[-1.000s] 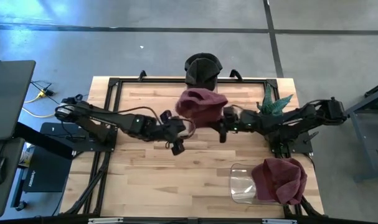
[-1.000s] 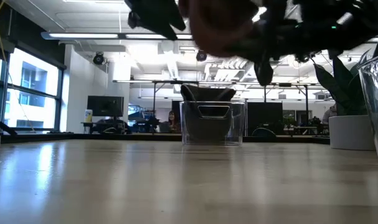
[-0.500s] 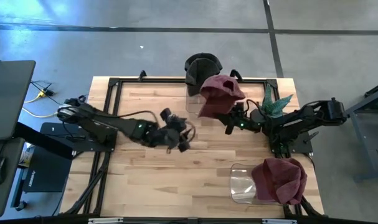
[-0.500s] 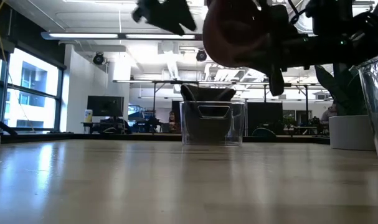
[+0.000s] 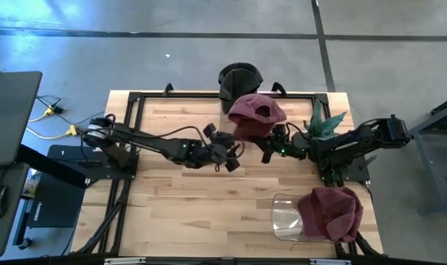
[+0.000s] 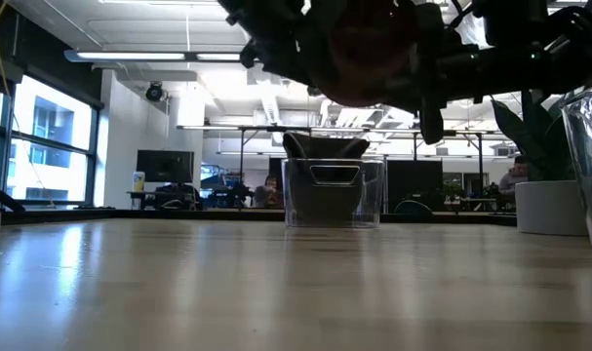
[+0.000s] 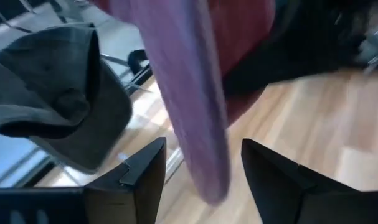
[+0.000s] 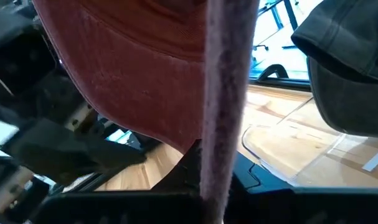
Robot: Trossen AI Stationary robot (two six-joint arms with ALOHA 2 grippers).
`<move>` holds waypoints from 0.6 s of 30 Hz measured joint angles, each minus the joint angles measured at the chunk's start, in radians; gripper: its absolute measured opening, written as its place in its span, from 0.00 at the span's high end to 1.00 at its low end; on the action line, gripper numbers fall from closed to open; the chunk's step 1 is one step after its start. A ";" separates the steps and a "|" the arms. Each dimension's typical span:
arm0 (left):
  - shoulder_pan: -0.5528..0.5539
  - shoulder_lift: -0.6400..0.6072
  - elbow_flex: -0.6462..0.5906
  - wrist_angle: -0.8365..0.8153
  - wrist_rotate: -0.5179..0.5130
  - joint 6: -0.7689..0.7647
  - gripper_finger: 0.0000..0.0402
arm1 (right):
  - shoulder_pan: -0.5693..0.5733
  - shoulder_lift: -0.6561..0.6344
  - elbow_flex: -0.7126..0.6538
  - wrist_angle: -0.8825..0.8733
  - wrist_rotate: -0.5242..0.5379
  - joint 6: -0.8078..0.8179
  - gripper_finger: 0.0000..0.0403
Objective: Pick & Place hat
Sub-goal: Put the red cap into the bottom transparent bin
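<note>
My right tool [image 5: 268,148] is pinching the red hat [image 5: 256,114], holding it up off the worktop [image 5: 171,213] near the back edge, just in front of the clear bin [image 6: 332,193] w/ the dark cap [image 5: 239,79] on it. My left tool [image 5: 230,156] sits just beside the hat's left side, fingers [image 7: 136,174] spread, not on anything.

High view gives the layout: both arms meet mid-worktop, a 2nd red hat [image 5: 331,212] draped over another clear bin [image 5: 286,218] at front right, a plant [image 5: 323,124] by the right arm.

Low view shows what overhead can't: the hat [image 6: 369,49] hangs clear of the wood w/ open air under it, and the dark cap [image 6: 323,148] pokes out the bin's top. Ppl sit at desks in the room behind.

Left wrist view: hat brim [image 7: 195,93] edge-on btwn my spread fingers but not touching them; dark cap [image 7: 58,93] beyond.

Right wrist view: brim [image 8: 229,93] runs straight down into my tool, red crown [image 8: 132,74] to one side, dark cap [image 8: 344,56] and bin wall [image 8: 294,146] behind. Left arm blurred past the crown.
</note>
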 joint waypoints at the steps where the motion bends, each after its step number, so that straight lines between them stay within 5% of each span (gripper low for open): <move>1: 0.000 0.003 -0.002 -0.001 -0.012 0.009 0.52 | 0.000 0.000 0.000 -0.003 -0.001 0.000 0.97; 11: -0.001 0.001 -0.001 0.020 -0.077 0.036 0.95 | 0.019 0.000 0.002 -0.004 -0.010 -0.040 0.96; 18: 0.016 0.001 0.001 -0.046 -0.005 -0.024 0.99 | 0.034 0.000 0.002 -0.062 -0.014 -0.153 0.92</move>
